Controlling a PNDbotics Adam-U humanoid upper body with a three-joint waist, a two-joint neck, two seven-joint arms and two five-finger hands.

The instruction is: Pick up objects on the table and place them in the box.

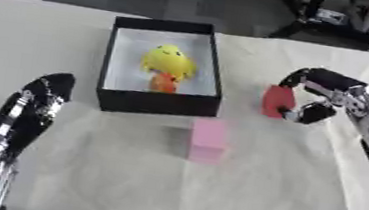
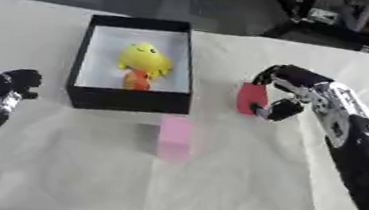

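Note:
A black box (image 1: 158, 102) with a white inside stands at the table's middle back; a yellow and orange toy (image 1: 168, 67) lies in it. To the box's right, my right hand (image 1: 317, 95) is curled round a red block (image 1: 276, 101), fingers above and thumb below. A pink block (image 1: 208, 139) lies on the white cloth just in front of the box. My left hand (image 1: 44, 97) rests at the lower left, fingers curved and pointing forward, holding nothing.
A white cloth (image 1: 126, 180) covers the table. Dark stands and red things show on the floor beyond the far edge.

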